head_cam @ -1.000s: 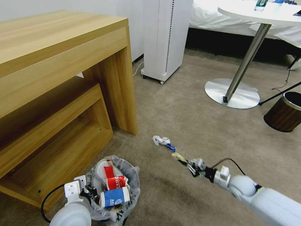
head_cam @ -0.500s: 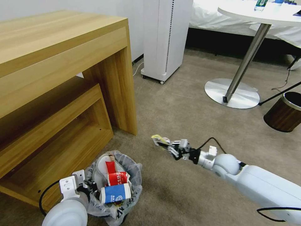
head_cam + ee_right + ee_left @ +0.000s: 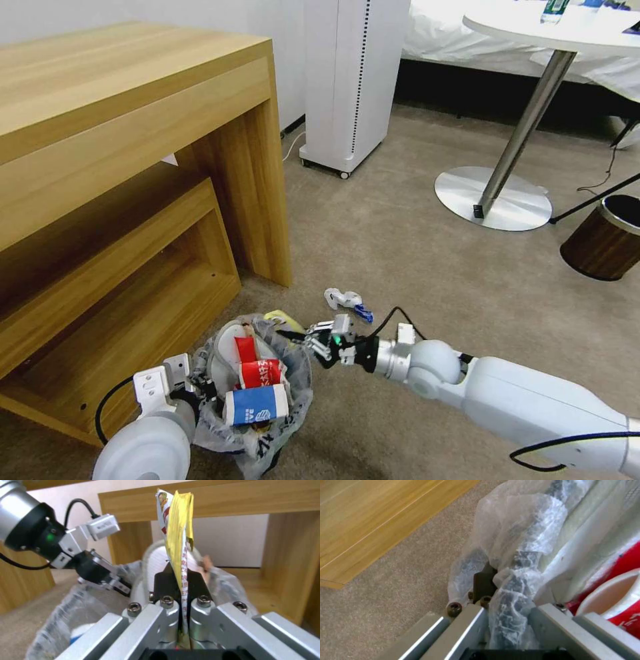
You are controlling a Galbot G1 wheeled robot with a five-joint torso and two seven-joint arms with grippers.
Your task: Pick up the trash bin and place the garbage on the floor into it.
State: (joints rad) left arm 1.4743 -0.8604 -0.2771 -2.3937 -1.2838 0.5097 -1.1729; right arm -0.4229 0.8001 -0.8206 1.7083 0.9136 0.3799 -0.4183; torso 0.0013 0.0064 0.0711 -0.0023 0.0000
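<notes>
The trash bin (image 3: 257, 400) is held at its near-left rim by the left gripper (image 3: 193, 393), whose fingers (image 3: 485, 582) are clamped over the bagged edge, close beside the wooden desk's lower shelf (image 3: 133, 293); little open carpet is left between bin and shelf. A yellow wrapper (image 3: 176, 530) is pinched flat between the closed fingers of the right gripper (image 3: 308, 337), which is poised at the bin's far-right rim, the wrapper's end reaching over the opening. Inside the bin a red-white carton (image 3: 260, 373), a blue-white packet (image 3: 255, 405) and a white slipper (image 3: 230, 340) are packed; a crumpled white-and-blue scrap (image 3: 347, 301) is seen on the floor (image 3: 413, 267) just beyond the right gripper; wide open carpet is seen toward the round table's base (image 3: 493, 198) and the brown bin (image 3: 603, 240).
</notes>
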